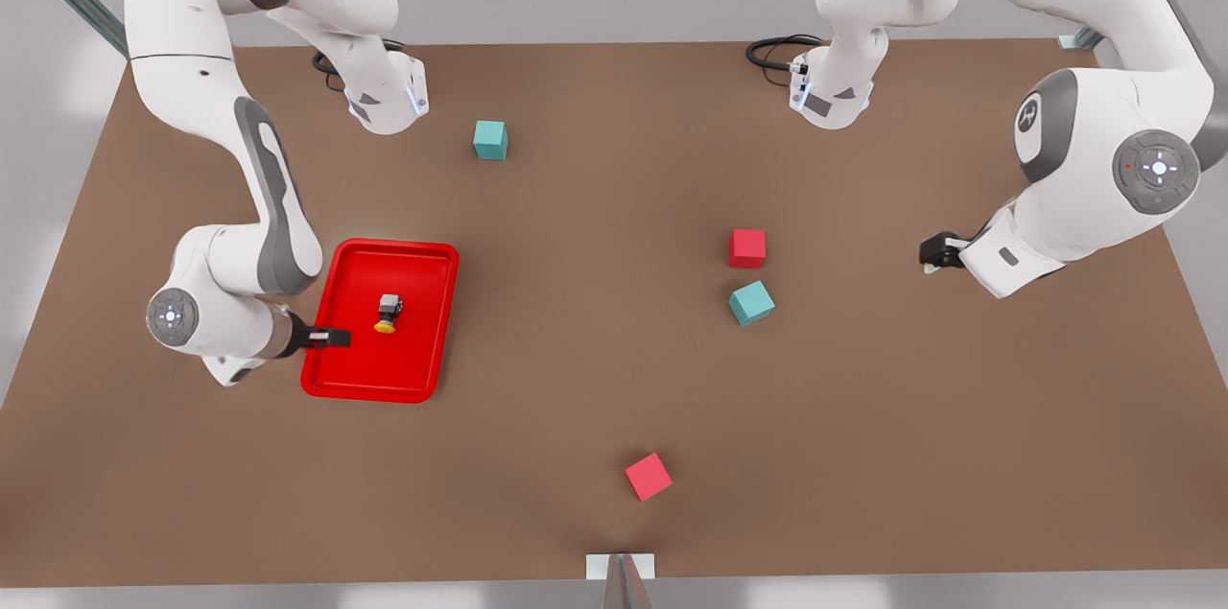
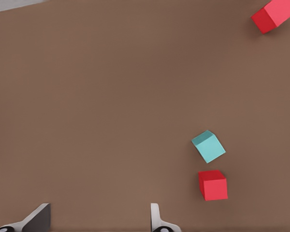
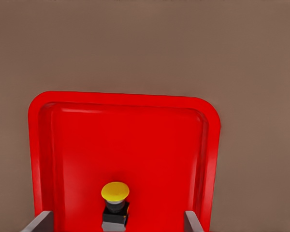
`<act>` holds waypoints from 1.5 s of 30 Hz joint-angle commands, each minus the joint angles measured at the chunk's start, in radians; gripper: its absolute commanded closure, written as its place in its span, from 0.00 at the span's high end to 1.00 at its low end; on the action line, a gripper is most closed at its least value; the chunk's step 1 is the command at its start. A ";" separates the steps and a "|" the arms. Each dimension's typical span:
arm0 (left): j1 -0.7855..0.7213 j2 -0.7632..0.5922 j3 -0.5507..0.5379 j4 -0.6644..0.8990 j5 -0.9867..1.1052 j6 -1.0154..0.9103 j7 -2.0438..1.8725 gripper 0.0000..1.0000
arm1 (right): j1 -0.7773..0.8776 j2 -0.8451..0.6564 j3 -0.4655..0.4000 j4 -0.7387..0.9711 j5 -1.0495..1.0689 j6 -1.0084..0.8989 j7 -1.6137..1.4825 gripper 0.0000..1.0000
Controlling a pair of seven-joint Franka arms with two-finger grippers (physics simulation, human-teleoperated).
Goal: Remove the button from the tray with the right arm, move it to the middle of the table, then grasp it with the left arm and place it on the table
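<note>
The button (image 1: 388, 313) lies in the red tray (image 1: 393, 247) on the front view's left, its yellow cap pointing toward the table's near edge. My right gripper (image 1: 331, 338) hovers over the tray's rim on the side toward its arm, a short way from the button and not touching it. In the right wrist view the button (image 3: 115, 200) shows between the open gripper (image 3: 117, 227) fingers, with the tray rim (image 3: 121, 96) beyond. My left gripper (image 1: 935, 251) waits open on the front view's right, and in its wrist view the gripper (image 2: 96, 223) hangs over bare table (image 2: 96, 106).
A red cube (image 1: 746, 248) and a teal cube (image 1: 751, 302) sit close together right of centre, also seen as the red cube (image 2: 213, 185) and teal cube (image 2: 209, 146). Another teal cube (image 1: 490, 140) lies at the back. Another red cube (image 1: 648, 477) lies near the front edge.
</note>
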 commanded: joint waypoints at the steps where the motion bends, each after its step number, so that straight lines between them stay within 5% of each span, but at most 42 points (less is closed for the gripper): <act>1: 0.001 -0.002 0.001 0.000 0.001 0.003 0.055 1.00 | -0.011 -0.012 0.008 -0.042 -0.025 0.210 -0.055 1.00; 4: 0.006 -0.002 0.001 0.000 0.001 0.003 0.055 1.00 | -0.027 -0.018 0.008 -0.125 -0.082 0.351 -0.040 1.00; 12: 0.021 -0.002 0.001 0.002 0.000 0.003 0.057 1.00 | -0.017 0.020 0.008 -0.139 -0.108 0.353 -0.003 1.00; 22: 0.029 -0.006 0.001 0.002 0.003 0.009 0.060 1.00 | 0.009 -0.188 0.115 -0.378 -0.099 0.337 0.307 1.00; 29: 0.029 -0.003 0.001 0.000 0.000 0.009 0.064 1.00 | 0.057 -0.122 0.127 -0.352 -0.105 0.348 0.434 1.00; 33: 0.030 -0.003 0.001 0.000 -0.002 0.009 0.065 1.00 | -0.060 -0.108 0.130 -0.403 -0.249 0.386 0.337 1.00; 45: 0.030 -0.002 0.002 -0.001 0.003 0.009 0.066 1.00 | -0.061 -0.119 0.163 -0.500 -0.186 0.449 0.414 1.00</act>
